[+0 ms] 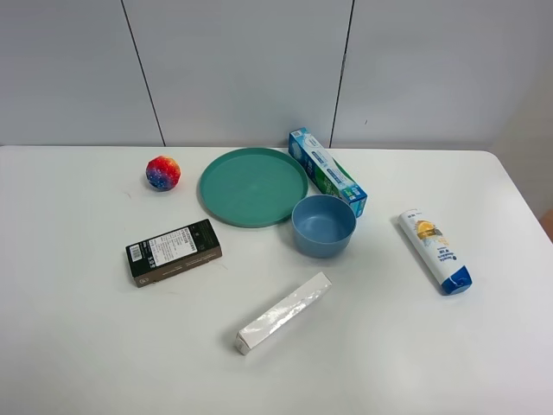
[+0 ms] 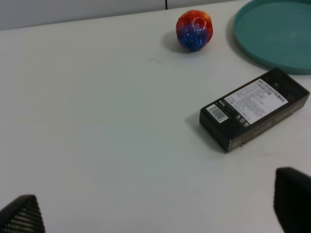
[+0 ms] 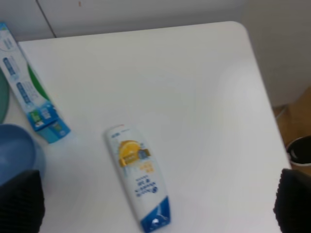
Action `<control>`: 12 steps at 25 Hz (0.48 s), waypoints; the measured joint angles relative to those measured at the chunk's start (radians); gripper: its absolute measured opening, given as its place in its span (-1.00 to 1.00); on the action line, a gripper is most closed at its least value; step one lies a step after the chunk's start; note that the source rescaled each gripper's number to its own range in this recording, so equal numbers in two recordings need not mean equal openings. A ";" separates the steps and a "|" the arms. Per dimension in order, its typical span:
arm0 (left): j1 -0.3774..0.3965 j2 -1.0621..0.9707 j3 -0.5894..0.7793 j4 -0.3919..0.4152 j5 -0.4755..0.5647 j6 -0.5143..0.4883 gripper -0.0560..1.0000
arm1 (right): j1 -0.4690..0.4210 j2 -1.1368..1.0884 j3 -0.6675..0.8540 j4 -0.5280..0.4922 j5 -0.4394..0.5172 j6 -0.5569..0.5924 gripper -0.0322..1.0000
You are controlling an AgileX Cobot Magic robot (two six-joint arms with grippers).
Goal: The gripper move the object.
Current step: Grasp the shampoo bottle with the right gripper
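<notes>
The white bottle [image 1: 435,250] with a dark blue cap and yellow-orange label lies flat on the table at the right, cap toward the front edge. It also shows in the right wrist view [image 3: 136,174]. My right gripper [image 3: 156,201] hovers above it, open and empty, its fingertips [image 3: 19,201] wide apart well above the bottle. My left gripper [image 2: 155,213] is open and empty above bare table, near a black box [image 2: 255,108]. Neither gripper shows in the exterior high view.
A blue bowl [image 1: 324,225], a blue-green toothpaste box [image 1: 327,170] and a green plate [image 1: 253,186] stand left of the bottle. A long white-silver box [image 1: 283,312] lies at the front, the black box [image 1: 174,251] and a colourful ball [image 1: 163,173] at the left. The table's right edge [image 3: 265,92] is close to the bottle.
</notes>
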 joint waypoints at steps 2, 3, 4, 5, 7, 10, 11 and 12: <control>0.000 0.000 0.000 0.000 0.000 0.000 1.00 | 0.000 0.049 -0.020 0.034 -0.010 0.000 0.71; 0.000 0.000 0.000 0.000 0.000 0.000 1.00 | 0.000 0.073 -0.030 0.058 -0.012 0.000 0.71; 0.000 0.000 0.000 0.000 0.000 0.000 1.00 | 0.000 0.091 -0.039 0.067 -0.013 -0.001 0.71; 0.000 0.000 0.000 0.000 0.000 0.000 1.00 | 0.000 0.114 -0.043 0.073 -0.012 -0.003 0.71; 0.000 0.000 0.000 0.000 0.000 0.000 1.00 | 0.000 0.144 -0.046 0.072 -0.009 -0.012 0.71; 0.000 0.000 0.000 0.000 0.000 0.000 1.00 | 0.000 0.188 -0.046 0.069 0.015 -0.017 0.71; 0.000 0.000 0.000 0.000 0.000 0.000 1.00 | 0.000 0.202 -0.046 0.068 0.023 -0.017 0.71; 0.000 0.000 0.000 0.000 0.000 0.000 1.00 | 0.000 0.219 -0.046 0.068 0.028 -0.017 0.71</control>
